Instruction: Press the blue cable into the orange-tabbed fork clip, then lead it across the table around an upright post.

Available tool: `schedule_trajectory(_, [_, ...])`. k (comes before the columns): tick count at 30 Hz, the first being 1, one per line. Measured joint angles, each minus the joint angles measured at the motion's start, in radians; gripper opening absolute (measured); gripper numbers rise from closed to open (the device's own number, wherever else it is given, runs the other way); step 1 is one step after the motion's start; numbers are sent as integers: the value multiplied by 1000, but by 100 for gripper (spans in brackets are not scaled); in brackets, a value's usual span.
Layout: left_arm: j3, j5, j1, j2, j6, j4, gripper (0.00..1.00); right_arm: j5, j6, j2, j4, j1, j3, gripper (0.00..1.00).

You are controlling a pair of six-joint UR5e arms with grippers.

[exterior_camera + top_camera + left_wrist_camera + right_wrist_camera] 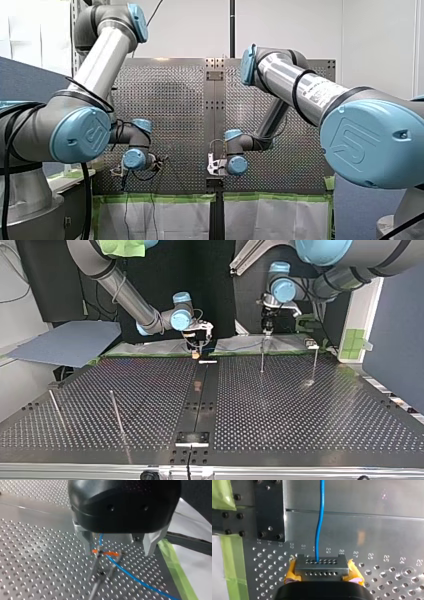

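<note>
In the left wrist view, the orange-tabbed fork clip stands on a thin stem between the metal fingers of my left gripper, which is open and touches neither clip nor cable. The blue cable runs through the fork and trails away over the table. In the top view my left gripper hangs above a thin upright. My right gripper holds a grey perforated block between its yellow pads. The blue cable enters that block and leads straight ahead.
More upright posts stand on the perforated table: one at the top view's right and two at its left. A blue sheet lies beyond the table's far left corner. Green tape lines the edge.
</note>
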Motion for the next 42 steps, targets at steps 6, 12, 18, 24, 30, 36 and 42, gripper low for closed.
schedule_trajectory(6, [23,-7,-37,0,-33,-15,100,0,0,0,1,-6,-2,0])
schedule_trajectory(12, [33,-39,-67,0,-49,-16,100,0,0,1,0,-7,-3,0])
schedule_trajectory(18, [71,-72,-93,0,-71,-37,100,0,1,1,-1,-7,-3,0])
schedule_trajectory(24, [103,-94,-117,-1,-85,-56,100,-1,1,0,-1,-7,-3,0])
schedule_trajectory(30, [134,-112,-131,-8,-100,-69,100,0,2,0,-3,-7,-3,0])
schedule_trajectory(36, [188,-135,-143,-56,-99,-100,100,-1,1,0,-3,-7,-3,0])
schedule_trajectory(42, [246,-173,-148,-114,-98,-108,100,-2,2,0,-3,-7,-3,0])
